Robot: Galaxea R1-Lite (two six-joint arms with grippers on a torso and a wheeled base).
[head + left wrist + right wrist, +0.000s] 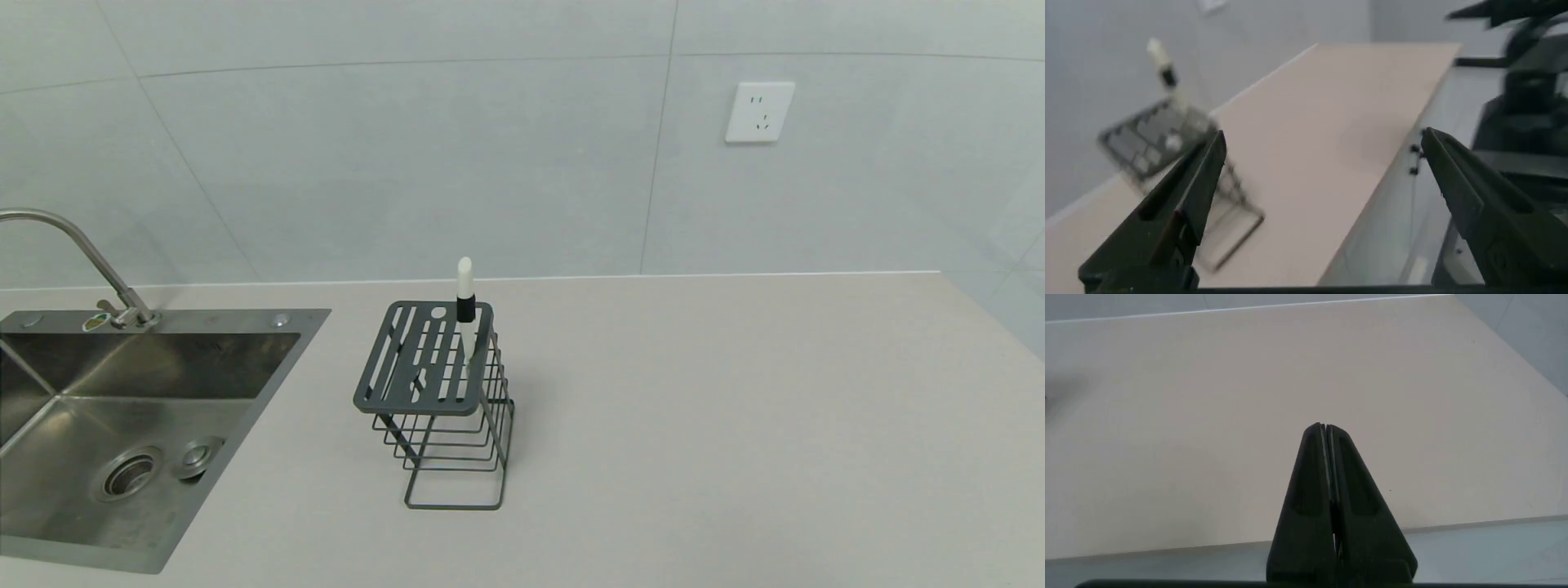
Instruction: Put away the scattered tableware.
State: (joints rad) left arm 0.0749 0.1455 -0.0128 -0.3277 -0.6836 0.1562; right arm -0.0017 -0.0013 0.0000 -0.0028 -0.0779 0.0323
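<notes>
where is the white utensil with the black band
The utensil stands upright in the far right corner of the dark wire rack on the counter, right of the sink in the head view.

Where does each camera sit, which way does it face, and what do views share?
Head view: high up, facing forward and down at the counter, sink, rack and the utensil standing in it.
Left wrist view: behind the open left tool, near the counter's edge, facing across it toward the rack.
Right wrist view: behind the shut right tool, facing over bare counter toward the wall.
Shared: head and left wrist views both show the rack and utensil.
</notes>
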